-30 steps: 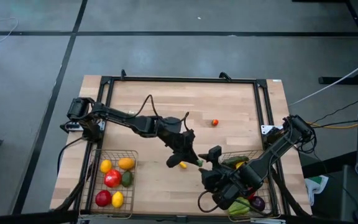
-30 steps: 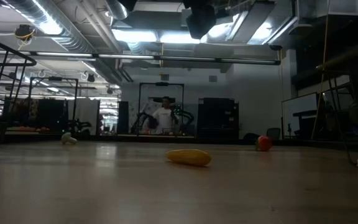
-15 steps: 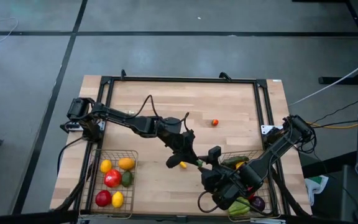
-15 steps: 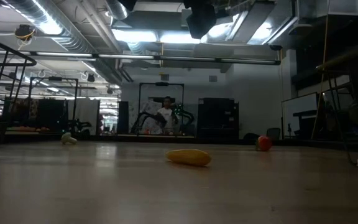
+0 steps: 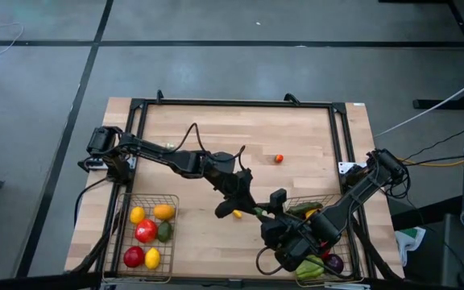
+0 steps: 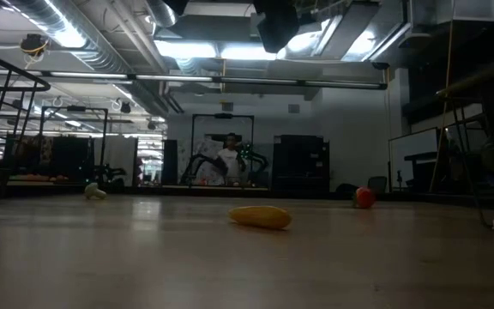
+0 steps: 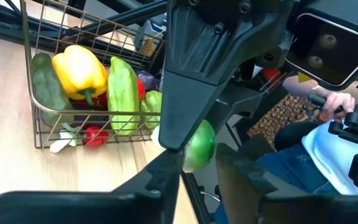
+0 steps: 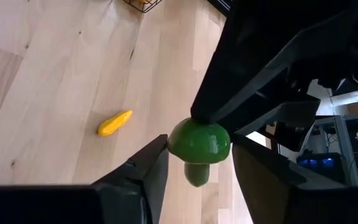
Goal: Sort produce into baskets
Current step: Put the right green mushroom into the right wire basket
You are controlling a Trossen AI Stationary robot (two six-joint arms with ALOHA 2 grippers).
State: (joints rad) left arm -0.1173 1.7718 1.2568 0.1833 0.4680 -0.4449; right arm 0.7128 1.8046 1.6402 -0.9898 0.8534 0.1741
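Left gripper (image 5: 258, 211) and right gripper (image 5: 269, 214) meet mid-table over one green piece (image 8: 199, 142), a handover. Left fingers pinch its top; right fingers (image 8: 146, 163) flank it, touching both sides. Piece hangs stem-down between both. Right basket (image 7: 92, 127) lies just beside the right arm, the nearer one. Yellow piece (image 5: 237, 213) rests near. Compared with the earlier frame, positions match.

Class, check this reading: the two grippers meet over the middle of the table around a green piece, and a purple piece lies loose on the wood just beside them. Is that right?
Not quite. The loose piece is a yellow piece, not purple; the right wrist view shows it on the table. The rest holds: the left gripper and right gripper meet around the green piece.
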